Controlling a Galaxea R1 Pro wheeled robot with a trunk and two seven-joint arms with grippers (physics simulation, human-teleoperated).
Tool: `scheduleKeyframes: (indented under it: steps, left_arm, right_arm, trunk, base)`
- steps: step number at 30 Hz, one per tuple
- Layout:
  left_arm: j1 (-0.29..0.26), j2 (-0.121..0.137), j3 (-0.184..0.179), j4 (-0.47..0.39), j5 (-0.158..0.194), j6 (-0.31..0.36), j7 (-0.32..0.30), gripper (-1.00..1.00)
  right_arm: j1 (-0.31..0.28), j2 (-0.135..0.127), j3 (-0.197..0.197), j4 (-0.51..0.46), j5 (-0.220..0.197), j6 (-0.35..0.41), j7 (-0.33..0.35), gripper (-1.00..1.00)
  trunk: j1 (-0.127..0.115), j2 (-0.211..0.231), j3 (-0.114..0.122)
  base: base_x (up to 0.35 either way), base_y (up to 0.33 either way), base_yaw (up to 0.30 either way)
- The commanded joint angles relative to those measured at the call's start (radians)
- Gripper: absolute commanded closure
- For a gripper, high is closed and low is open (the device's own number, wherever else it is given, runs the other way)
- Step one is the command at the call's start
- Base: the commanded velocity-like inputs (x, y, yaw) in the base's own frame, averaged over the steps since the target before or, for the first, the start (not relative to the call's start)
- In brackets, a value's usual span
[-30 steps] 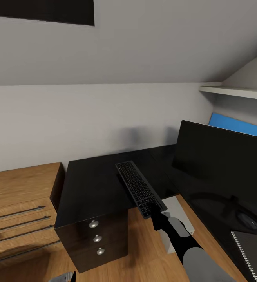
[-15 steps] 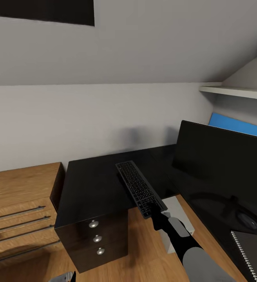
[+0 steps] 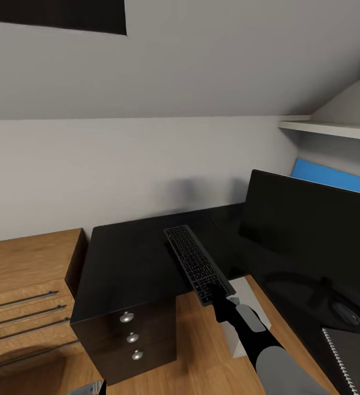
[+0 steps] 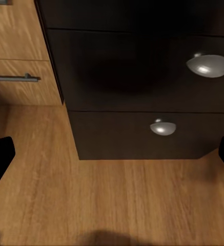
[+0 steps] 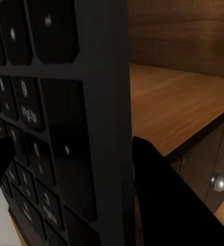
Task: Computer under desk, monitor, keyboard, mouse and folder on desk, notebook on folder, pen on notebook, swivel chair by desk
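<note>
My right gripper (image 3: 217, 293) is shut on the near end of the flat black keyboard (image 3: 195, 263). The keyboard slants out over the black desk (image 3: 125, 258), and I cannot tell whether its far end touches the top. Close up, its keys (image 5: 50, 154) lie between my right gripper's (image 5: 81, 179) dark fingers (image 5: 165, 205). The wide black monitor (image 3: 311, 230) stands on the desk's right wing. A small dark oval, seemingly the mouse (image 3: 346, 310), and the grey spiral notebook (image 3: 355, 356) lie there too. A blue panel (image 3: 333, 176) shows above the monitor. The light grey computer (image 3: 236, 337) sits under the desk. My left gripper (image 4: 112, 159) is open, low before the desk's drawers (image 4: 142, 77).
Low wooden shelving (image 3: 26, 274) with metal handles stands left of the desk. Black drawers with round silver knobs (image 3: 129, 337) face me under the desk's near corner. A white wall shelf (image 3: 333, 129) hangs at the upper right. Wooden floor (image 3: 196, 351) lies between me and the desk.
The whole picture has shifted slightly left, so the camera has moved. The keyboard stays in my right gripper in the same pose.
</note>
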Motion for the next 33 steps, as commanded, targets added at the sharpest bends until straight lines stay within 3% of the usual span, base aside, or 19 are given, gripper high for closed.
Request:
scheduleKeyframes:
  steps: [1, 12, 17, 33]
  left_arm:
    - [-0.001, 0.000, -0.004, 0.001, 0.011, -0.002, -0.008, -1.00]
    - [-0.001, 0.000, -0.004, 0.001, 0.010, -0.002, -0.008, -1.00]
    - [-0.001, -0.002, -0.004, 0.001, 0.010, -0.002, -0.007, -1.00]
    - [-0.001, -0.003, -0.004, 0.001, 0.010, -0.002, -0.007, -1.00]
  right_arm:
    - [0.000, 0.001, -0.006, -0.002, -0.011, 0.004, -0.003, 1.00]
    - [0.000, 0.001, -0.007, -0.002, -0.011, 0.004, -0.002, 1.00]
    - [0.000, 0.001, -0.007, -0.002, -0.011, 0.004, -0.003, 1.00]
    - [0.000, 0.001, -0.007, -0.002, -0.010, 0.004, -0.003, 1.00]
  trunk:
    - [0.000, -0.001, -0.001]
    - [0.000, -0.001, -0.001]
    - [0.019, -0.036, -0.017]
    - [0.019, -0.036, -0.017]
  base:
    - [0.018, -0.021, 0.000]
    - [0.003, -0.004, 0.000]
    - [0.000, 0.000, 0.000]
    - [0.000, 0.000, 0.000]
